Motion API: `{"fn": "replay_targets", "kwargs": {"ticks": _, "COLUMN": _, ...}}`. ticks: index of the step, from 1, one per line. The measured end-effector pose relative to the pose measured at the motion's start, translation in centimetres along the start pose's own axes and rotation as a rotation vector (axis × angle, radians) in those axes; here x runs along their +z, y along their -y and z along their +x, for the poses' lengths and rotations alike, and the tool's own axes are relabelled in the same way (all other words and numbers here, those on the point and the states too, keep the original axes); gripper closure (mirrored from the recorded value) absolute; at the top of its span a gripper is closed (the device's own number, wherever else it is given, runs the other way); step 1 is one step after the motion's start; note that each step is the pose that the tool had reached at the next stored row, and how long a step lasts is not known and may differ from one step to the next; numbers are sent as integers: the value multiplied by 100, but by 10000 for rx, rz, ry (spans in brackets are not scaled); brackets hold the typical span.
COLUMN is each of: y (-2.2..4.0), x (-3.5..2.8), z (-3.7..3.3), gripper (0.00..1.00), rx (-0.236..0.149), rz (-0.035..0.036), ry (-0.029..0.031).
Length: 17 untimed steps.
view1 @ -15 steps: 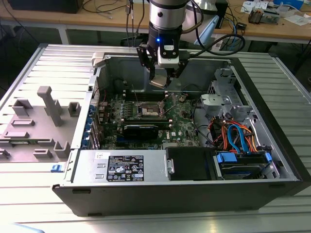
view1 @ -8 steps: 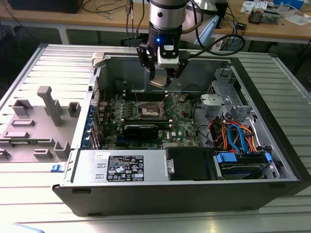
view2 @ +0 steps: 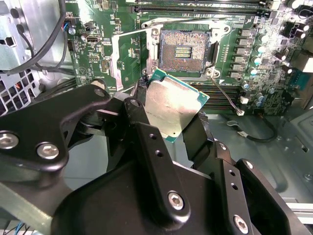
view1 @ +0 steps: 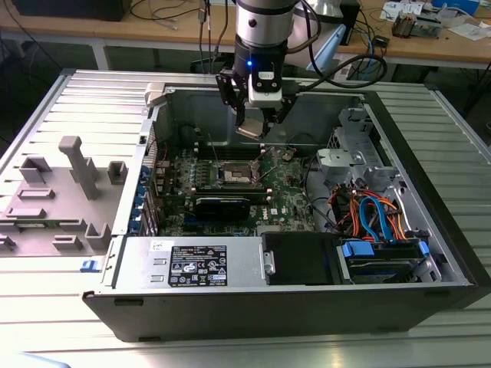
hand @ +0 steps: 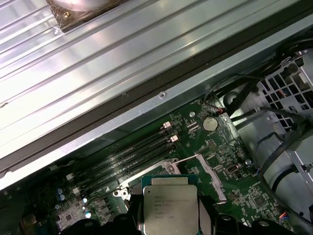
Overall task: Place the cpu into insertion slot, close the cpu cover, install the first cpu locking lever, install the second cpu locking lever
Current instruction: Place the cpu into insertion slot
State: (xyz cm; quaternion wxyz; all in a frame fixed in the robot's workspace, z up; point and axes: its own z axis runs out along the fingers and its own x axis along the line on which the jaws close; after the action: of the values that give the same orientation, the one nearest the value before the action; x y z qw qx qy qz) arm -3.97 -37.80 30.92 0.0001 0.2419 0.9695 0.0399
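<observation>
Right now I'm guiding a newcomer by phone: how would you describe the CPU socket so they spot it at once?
In the open computer case, find the green motherboard. Near its middle, near the pincer holding the cpu, sits the insertion slot: square, dark-centred, silver-rimmed, unlike the long black memory slots beside it.

In the exterior view the open computer case (view1: 307, 307) lies on the table (view1: 46, 322). With the insertion slot (view1: 234, 175) on the motherboard (view1: 288, 195) as clock centre, the cpu (view1: 250, 132), held in the gripper (view1: 254, 126), hangs toward 1 o'clock. The memory slots (view1: 215, 151) lie at 12, the expansion card (view1: 222, 205) at 6 with the power supply (view1: 192, 264) beyond it, the cable bundle (view1: 376, 218) at 4, and the fixture (view1: 54, 192) outside the case at 9.
</observation>
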Motion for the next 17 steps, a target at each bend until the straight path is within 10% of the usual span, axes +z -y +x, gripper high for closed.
{"fn": "replay_targets", "kwargs": {"ticks": 17, "y": 0, "x": 5, "z": 0, "gripper": 45, "rx": 128, "rz": -2, "ry": 10}}
